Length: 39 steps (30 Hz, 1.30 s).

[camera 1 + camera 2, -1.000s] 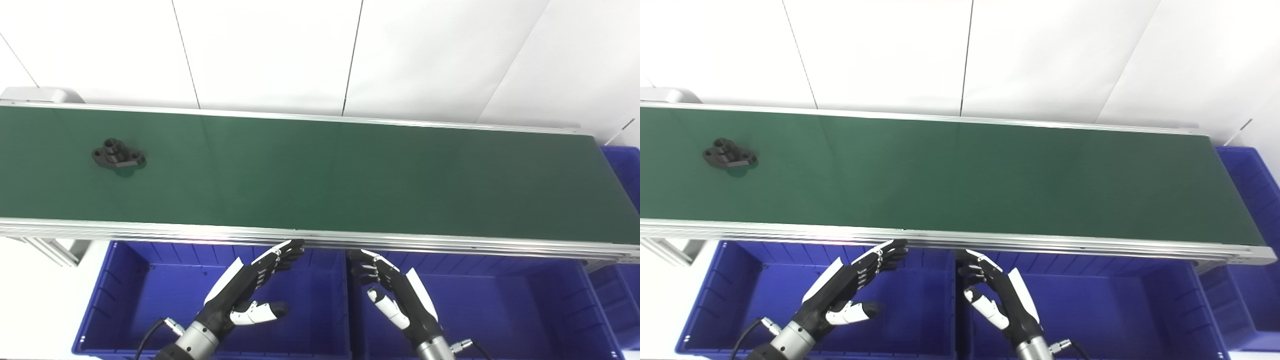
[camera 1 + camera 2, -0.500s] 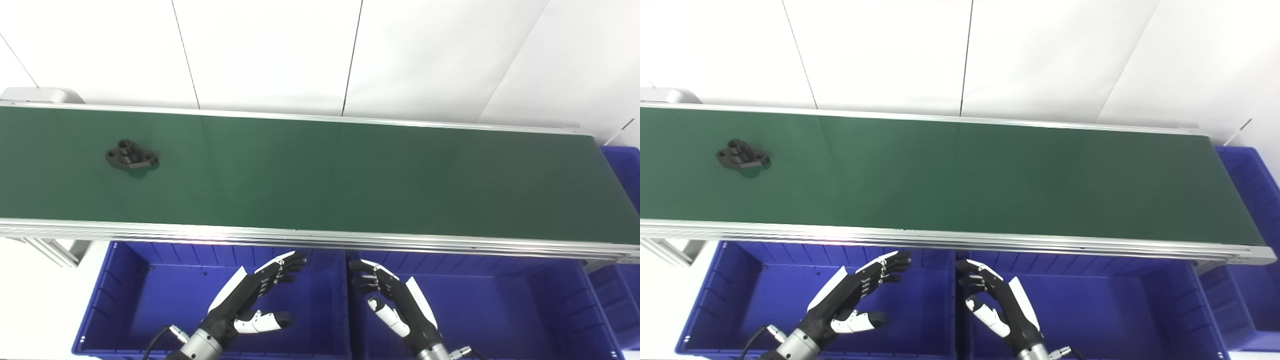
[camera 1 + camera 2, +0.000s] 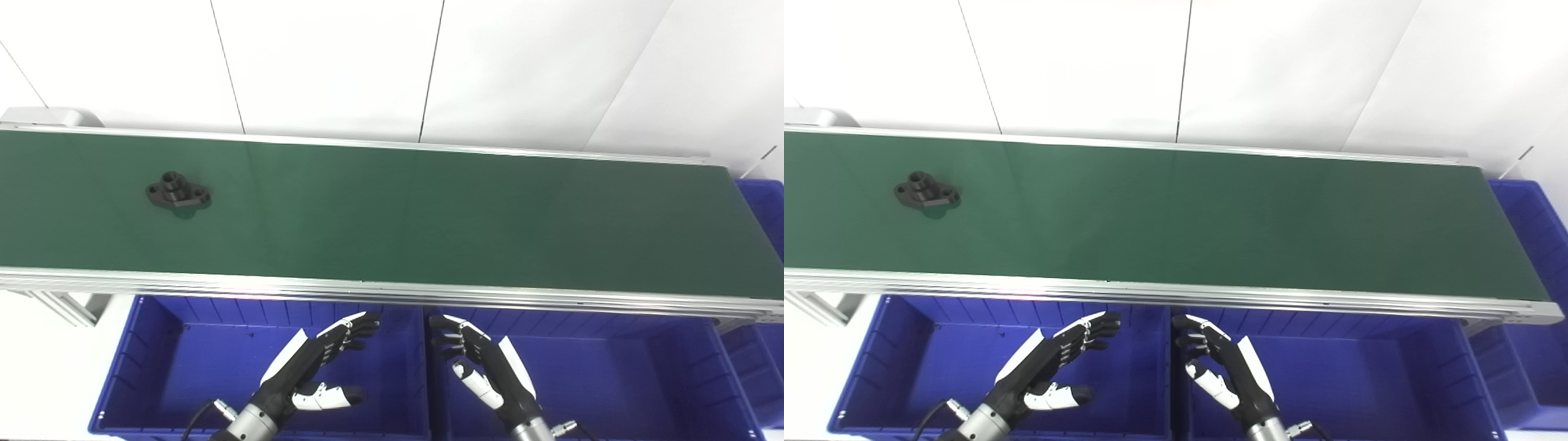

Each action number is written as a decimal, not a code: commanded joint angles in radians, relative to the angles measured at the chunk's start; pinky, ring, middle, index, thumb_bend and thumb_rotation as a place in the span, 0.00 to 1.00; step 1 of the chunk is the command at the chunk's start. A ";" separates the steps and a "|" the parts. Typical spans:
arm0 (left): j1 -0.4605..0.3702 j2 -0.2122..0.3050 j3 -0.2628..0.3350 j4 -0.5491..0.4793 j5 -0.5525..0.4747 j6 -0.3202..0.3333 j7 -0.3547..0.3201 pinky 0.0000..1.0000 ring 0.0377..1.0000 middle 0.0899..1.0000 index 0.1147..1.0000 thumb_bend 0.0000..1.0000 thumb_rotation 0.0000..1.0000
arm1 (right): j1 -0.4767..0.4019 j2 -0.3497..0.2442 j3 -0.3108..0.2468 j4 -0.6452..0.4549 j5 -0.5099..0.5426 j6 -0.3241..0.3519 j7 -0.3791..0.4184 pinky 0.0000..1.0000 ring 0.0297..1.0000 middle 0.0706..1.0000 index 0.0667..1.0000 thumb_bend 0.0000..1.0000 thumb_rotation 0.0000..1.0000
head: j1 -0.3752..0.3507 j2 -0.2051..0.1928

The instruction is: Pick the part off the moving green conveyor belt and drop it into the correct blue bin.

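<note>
— What is behind the work place?

— A white wall (image 3: 331,61) made of large flat panels. Thin dark seams (image 3: 432,70) run between the panels, and they lean a little to different sides.

— Is there any window?

— I see none. The light is bright and even, and the wall has almost no shadow on it.

— And the floor?

— At the lower left a white surface (image 3: 37,367) shows, but I cannot tell if it is floor. A piece of grey aluminium frame (image 3: 61,306) stands there, going down at an angle.
</note>
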 commanded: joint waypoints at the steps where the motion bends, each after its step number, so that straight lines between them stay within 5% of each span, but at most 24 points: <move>1: -0.022 -0.002 0.003 -0.002 -0.005 -0.052 0.011 0.82 0.87 0.86 0.85 0.86 0.67 | -0.007 -0.006 0.002 -0.003 0.005 -0.028 -0.013 0.63 0.70 0.80 0.77 0.84 0.95 | 0.001 0.000; 9: -0.034 -0.010 0.002 0.045 -0.005 -0.082 0.012 0.82 0.86 0.86 0.84 0.86 0.66 | -0.024 -0.018 0.021 0.038 0.005 -0.028 -0.040 0.62 0.70 0.79 0.77 0.86 0.97 | 0.020 -0.067; 27: -0.035 -0.024 -0.008 0.043 0.019 -0.075 0.025 0.80 0.85 0.84 0.83 0.89 0.65 | -0.026 -0.055 0.050 0.031 0.037 -0.028 -0.063 0.62 0.70 0.78 0.77 0.85 0.96 | 0.091 -0.052; 39: -0.045 -0.040 -0.012 0.064 0.059 -0.071 0.046 0.77 0.84 0.84 0.83 0.90 0.67 | -0.040 -0.070 0.052 0.059 0.035 -0.028 -0.070 0.61 0.69 0.78 0.78 0.84 1.00 | 0.126 -0.082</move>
